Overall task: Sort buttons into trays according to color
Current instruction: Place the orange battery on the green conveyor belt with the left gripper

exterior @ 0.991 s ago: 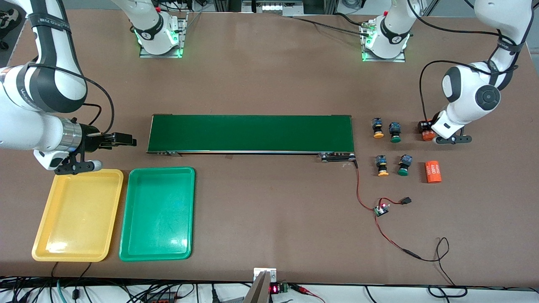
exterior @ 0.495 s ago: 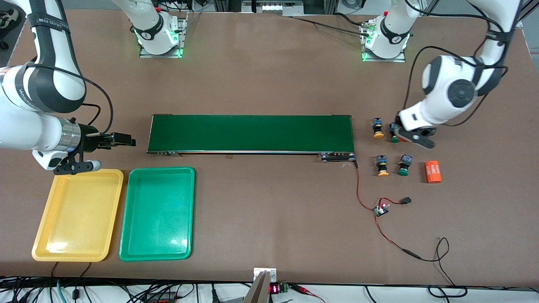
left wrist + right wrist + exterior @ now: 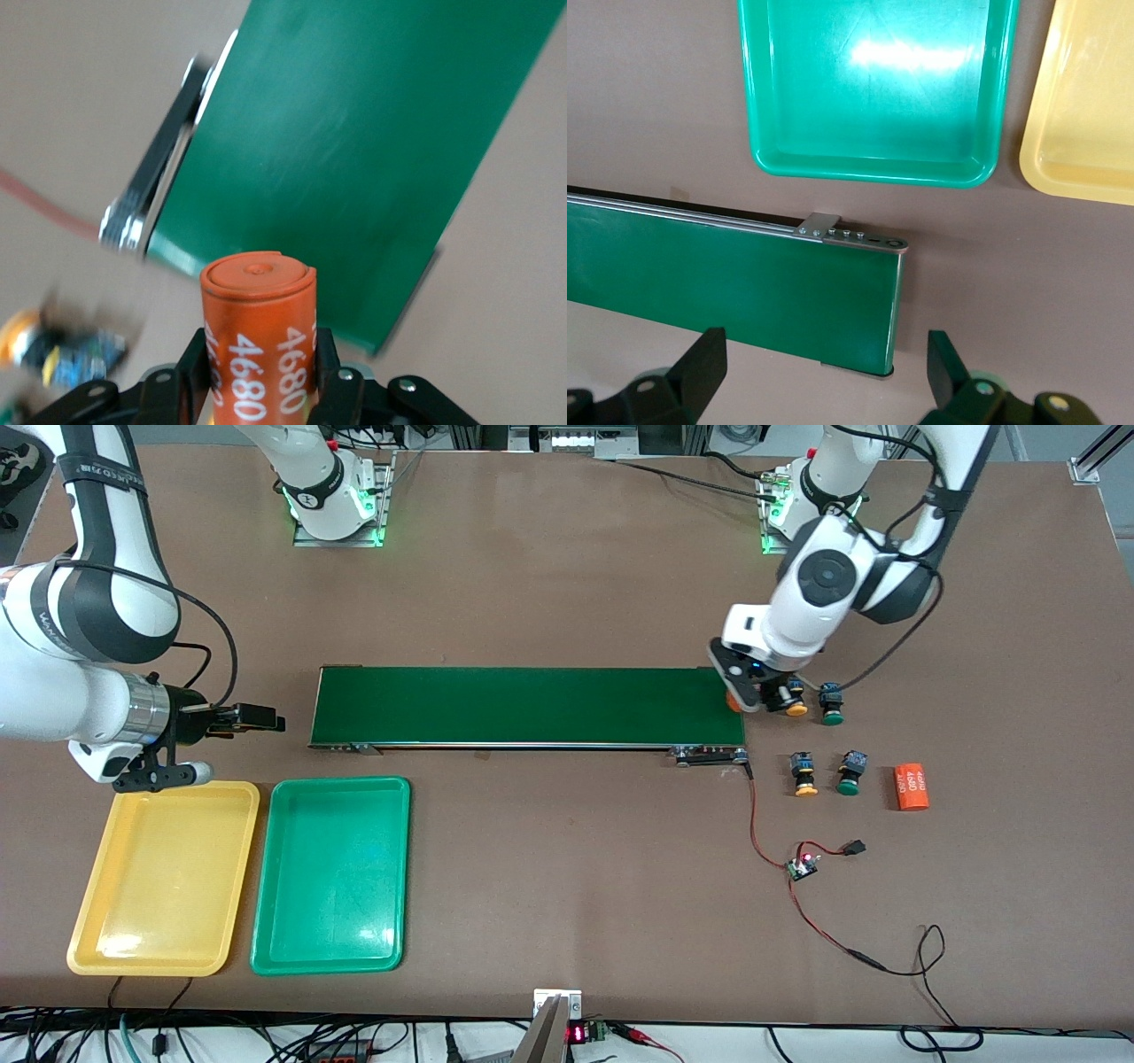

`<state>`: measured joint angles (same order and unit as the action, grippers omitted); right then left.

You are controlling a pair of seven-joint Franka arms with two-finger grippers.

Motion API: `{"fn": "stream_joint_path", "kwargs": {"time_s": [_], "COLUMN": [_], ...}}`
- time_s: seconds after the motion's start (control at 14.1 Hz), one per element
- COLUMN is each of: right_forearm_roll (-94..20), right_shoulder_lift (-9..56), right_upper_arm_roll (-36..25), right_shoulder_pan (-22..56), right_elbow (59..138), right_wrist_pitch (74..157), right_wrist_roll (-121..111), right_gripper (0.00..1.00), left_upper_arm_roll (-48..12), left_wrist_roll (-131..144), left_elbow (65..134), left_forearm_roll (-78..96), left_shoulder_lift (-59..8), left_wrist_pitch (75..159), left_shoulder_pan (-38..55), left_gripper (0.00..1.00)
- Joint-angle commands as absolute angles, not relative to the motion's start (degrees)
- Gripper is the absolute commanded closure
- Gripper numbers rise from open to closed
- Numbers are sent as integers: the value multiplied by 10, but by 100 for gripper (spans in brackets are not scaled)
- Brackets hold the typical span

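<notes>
Orange cylinder (image 3: 733,701), numbered, sits clamped in my left gripper (image 3: 740,701) over the belt's (image 3: 532,705) end; front view puts all four buttons (image 3: 796,701) on the table just beside it, none in the trays (image 3: 168,948).

Left wrist: cylinder axis lies across the fingers, belt below.

Right wrist: right gripper (image 3: 824,363) spread wide, waiting at the belt's tray end.
</notes>
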<state>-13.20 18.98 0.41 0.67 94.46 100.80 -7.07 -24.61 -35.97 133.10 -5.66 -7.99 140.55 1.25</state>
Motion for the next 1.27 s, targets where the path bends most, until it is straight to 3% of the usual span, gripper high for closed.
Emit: {"fn": "stream_joint_path", "kwargs": {"time_s": [0.0,0.14,0.35,0.5,0.57,0.71,0.99,1.2], "right_forearm_roll": [-141,-141,-141,-141,-141,-141,-138,-132], "right_shoulder_lift": [186,186,186,186,186,186,165,97], "right_upper_arm_roll": [6,6,6,6,6,6,5,7], "right_shoulder_pan": [1,-1,1,1,1,1,8,30], "right_elbow": [947,947,947,947,947,947,990,1099], "right_wrist_pitch": [1002,1002,1002,1002,1002,1002,1023,1104], "right_wrist_roll": [-82,-82,-82,-82,-82,-82,-78,-74], "right_gripper": [0,0,0,0,0,0,0,0], "left_upper_arm_roll": [-246,-245,-245,-245,-245,-244,-226,-148], "left_wrist_roll": [-402,-411,-440,-483,-489,-492,-478,-407], "left_elbow": [1262,1245,1245,1250,1250,1251,1238,1201], "left_forearm_roll": [-52,-61,-63,-62,-62,-62,-51,-50], "left_shoulder_lift": [-134,-156,-170,-172,-172,-174,-126,-120], "left_wrist_pitch": [1411,1419,1421,1421,1419,1415,1351,1305], "left_shoulder_pan": [53,75,84,84,83,83,61,54], "left_gripper": [91,88,74,74,67,0,0,0]}}
